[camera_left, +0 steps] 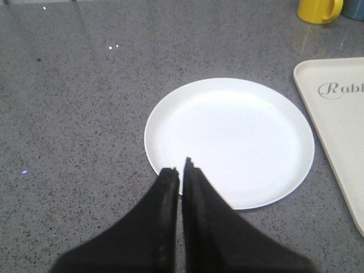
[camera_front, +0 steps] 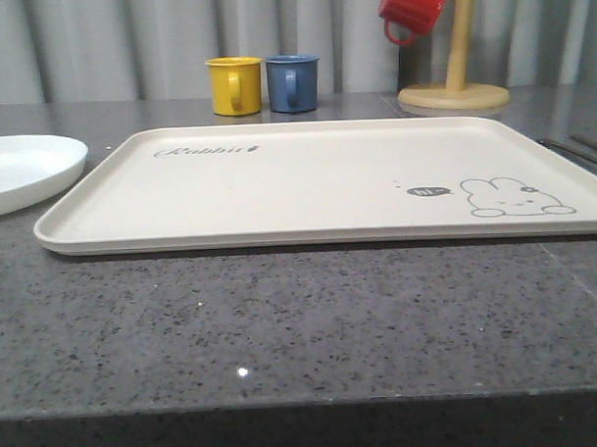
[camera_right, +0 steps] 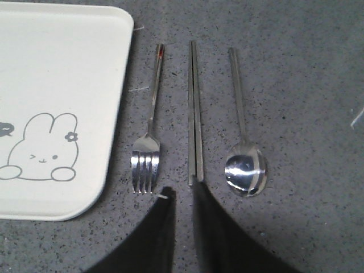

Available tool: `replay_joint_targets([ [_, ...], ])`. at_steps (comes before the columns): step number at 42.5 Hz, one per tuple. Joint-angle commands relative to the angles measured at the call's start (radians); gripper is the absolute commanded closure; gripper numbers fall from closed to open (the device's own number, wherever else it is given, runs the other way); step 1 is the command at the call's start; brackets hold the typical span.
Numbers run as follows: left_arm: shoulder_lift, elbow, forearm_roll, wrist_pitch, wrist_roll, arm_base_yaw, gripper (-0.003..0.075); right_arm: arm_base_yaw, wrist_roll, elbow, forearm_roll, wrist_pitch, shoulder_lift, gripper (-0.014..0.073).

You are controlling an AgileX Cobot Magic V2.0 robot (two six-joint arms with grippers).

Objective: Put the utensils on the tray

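Nothing is on the tray [camera_front: 307, 184] yet, so the first pick is still to come. The right pincer [camera_right: 183, 193] hangs nearly closed and empty at lower centre, beside the fork [camera_right: 149, 142], chopsticks [camera_right: 194, 114] and spoon [camera_right: 243, 148] on the worktop [camera_right: 307, 114]; the left pincer [camera_left: 181, 170], also narrow, hovers over the plate [camera_left: 239, 136]. Next, it should widen and descend.
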Motion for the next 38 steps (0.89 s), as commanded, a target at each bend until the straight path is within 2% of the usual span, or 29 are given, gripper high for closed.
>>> replay_joint_targets([
  [1,0.034,-0.036,-0.001,-0.061,-0.009,-0.002,0.0525,-0.005,-0.004,-0.028,-0.012,-0.065,0.018,0.024],
  [3,0.057,-0.036,-0.001,-0.061,-0.009,-0.002,0.0422,-0.005,-0.004,-0.028,-0.012,-0.07,0.025,0.0146],
  [5,0.073,-0.036,0.007,-0.061,-0.009,-0.002,0.0328,-0.005,-0.004,-0.028,-0.012,-0.07,0.027,0.0104],
  [7,0.092,-0.041,0.007,-0.056,-0.009,-0.002,0.0258,-0.005,-0.004,-0.028,-0.012,-0.07,0.027,0.0083],
  [10,0.12,-0.064,0.007,-0.025,-0.009,-0.002,0.021,-0.005,-0.004,-0.028,-0.012,-0.069,0.027,0.0085],
  [23,0.344,-0.207,0.041,0.071,-0.009,0.005,0.0206,-0.005,-0.004,-0.028,-0.012,-0.069,0.027,0.0085],
  [32,0.499,-0.3,0.045,0.123,0.003,0.094,0.0206,-0.005,-0.004,-0.028,-0.012,-0.069,0.027,0.0085],
  [38,0.58,-0.339,-0.122,0.133,0.155,0.175,0.0206,-0.005,-0.004,-0.028,-0.012,-0.069,0.027,0.0085],
])
